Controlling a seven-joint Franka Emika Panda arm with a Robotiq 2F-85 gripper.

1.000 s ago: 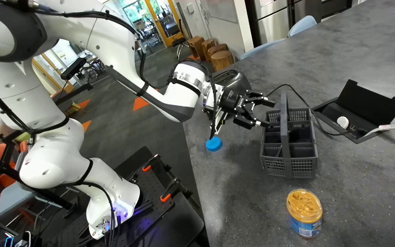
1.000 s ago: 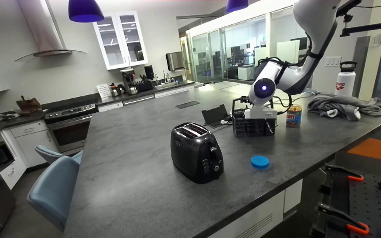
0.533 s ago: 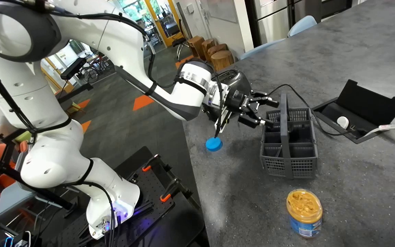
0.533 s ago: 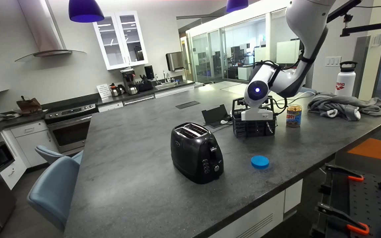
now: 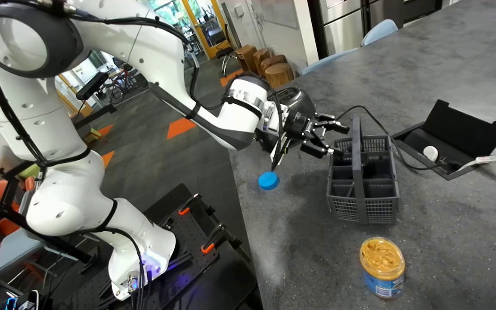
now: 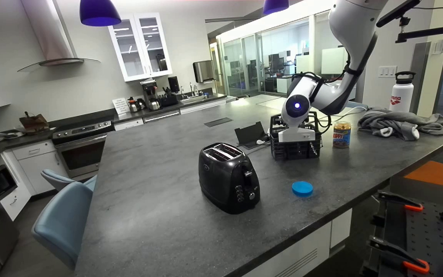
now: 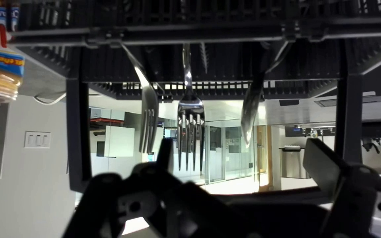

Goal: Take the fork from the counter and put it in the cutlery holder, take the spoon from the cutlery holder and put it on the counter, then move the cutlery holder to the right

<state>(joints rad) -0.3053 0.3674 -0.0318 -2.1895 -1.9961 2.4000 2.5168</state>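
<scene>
Two forks stand tines-up, with one utensil whose kind I cannot tell, in the single cutlery holder on the counter; just beside it one gripper gapes wide, gripping nothing

My fingers are black, my arm white and dark grey. The bench is mottled grey, speckled; the cutlery basket, gridded charcoal. Two forks are silver, the toaster black, the lid blue, the peanut butter golden-brown.
</scene>
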